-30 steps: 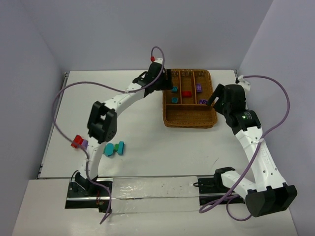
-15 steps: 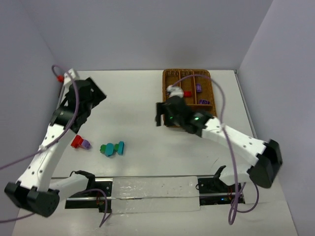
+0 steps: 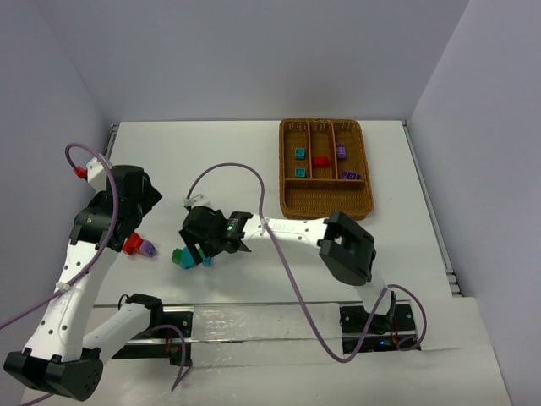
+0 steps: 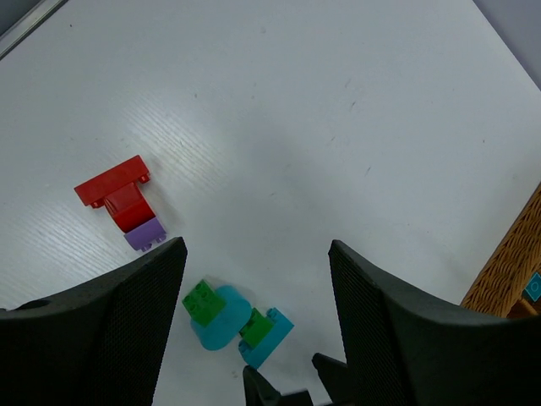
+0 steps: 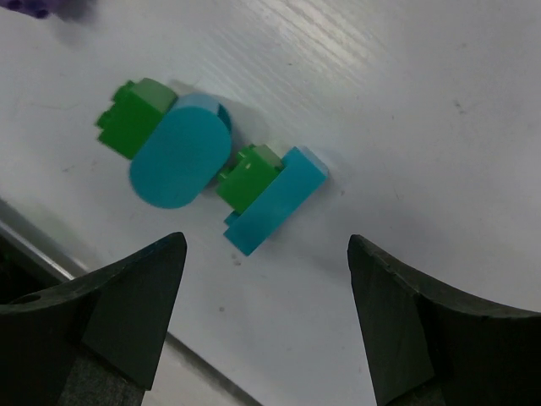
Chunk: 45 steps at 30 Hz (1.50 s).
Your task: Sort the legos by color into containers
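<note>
A red lego (image 3: 132, 244) with a purple lego (image 3: 147, 249) against it lies at the table's left; both show in the left wrist view (image 4: 118, 193) (image 4: 145, 234). Beside them lie a green lego (image 5: 135, 114) on a rounded teal-blue lego (image 5: 179, 161), and a green lego (image 5: 245, 179) on a teal-blue brick (image 5: 283, 199). My right gripper (image 3: 201, 250) (image 5: 268, 245) hovers open over this cluster, holding nothing. My left gripper (image 3: 135, 210) (image 4: 255, 249) is open and empty above the red and purple pair. The wicker tray (image 3: 325, 205) holds two teal-blue, one red and two purple legos.
The tray's corner (image 4: 516, 271) shows at the right edge of the left wrist view. The table's near edge, with a clear strip (image 3: 262, 326) and the arm bases, lies just in front of the legos. Purple cables loop over the table.
My right gripper swung left from the tray's front to above the green and teal-blue cluster. My left gripper moved nearer, toward the red and purple legos. No lego moved.
</note>
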Each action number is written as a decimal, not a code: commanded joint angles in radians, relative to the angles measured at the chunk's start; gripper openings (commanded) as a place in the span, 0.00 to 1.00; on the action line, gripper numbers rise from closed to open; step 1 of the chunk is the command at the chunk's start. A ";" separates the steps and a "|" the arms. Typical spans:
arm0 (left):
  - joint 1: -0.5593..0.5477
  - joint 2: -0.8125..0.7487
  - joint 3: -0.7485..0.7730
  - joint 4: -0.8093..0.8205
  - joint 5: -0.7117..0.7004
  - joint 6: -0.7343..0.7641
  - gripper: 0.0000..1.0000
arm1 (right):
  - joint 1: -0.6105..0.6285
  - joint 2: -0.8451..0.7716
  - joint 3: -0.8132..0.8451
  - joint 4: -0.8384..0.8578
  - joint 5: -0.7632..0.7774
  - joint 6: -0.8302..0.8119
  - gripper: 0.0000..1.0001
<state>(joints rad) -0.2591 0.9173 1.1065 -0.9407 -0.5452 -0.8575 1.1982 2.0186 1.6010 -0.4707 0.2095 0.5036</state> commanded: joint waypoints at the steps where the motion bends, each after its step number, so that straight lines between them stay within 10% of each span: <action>1: 0.008 0.000 0.012 0.011 0.016 -0.001 0.76 | -0.003 0.059 0.063 -0.075 0.025 0.104 0.83; 45: 0.009 -0.063 -0.034 0.049 0.065 0.030 0.75 | 0.021 0.012 -0.002 -0.096 0.136 0.114 0.81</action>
<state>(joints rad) -0.2588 0.8702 1.0736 -0.9279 -0.4972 -0.8507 1.2152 2.1229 1.5940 -0.5720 0.3327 0.6649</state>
